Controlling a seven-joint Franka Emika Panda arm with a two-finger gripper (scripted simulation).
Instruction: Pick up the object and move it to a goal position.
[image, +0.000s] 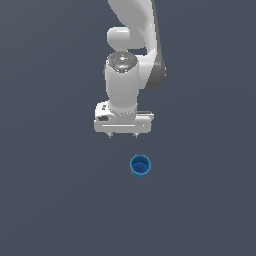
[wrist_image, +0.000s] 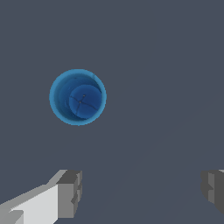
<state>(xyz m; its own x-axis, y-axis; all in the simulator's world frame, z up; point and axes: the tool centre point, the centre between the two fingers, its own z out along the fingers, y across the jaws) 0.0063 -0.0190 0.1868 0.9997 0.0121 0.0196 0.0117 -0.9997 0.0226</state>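
Here, in the exterior view, the small bright blue round cup (image: 140, 166) stands upright on the flat dark grey floor (image: 45, 200), at five o'clock from the smooth white gripper (image: 123, 135), apart from it. In the wrist view, the cup (wrist_image: 78, 97) shows a darker hollow inside; the blocky grey fingers (wrist_image: 70, 192) are spread wide, holding nothing.

The cup (image: 140, 166) is bright blue, with a darker blue inside – faint dark lines cross its bottom in the wrist view. The arm (image: 131, 60) is white with grey shading. The gripper (image: 123, 135) is white, its fingertips (wrist_image: 70, 192) grey. The floor (image: 50, 190) is plain dark grey-blue.
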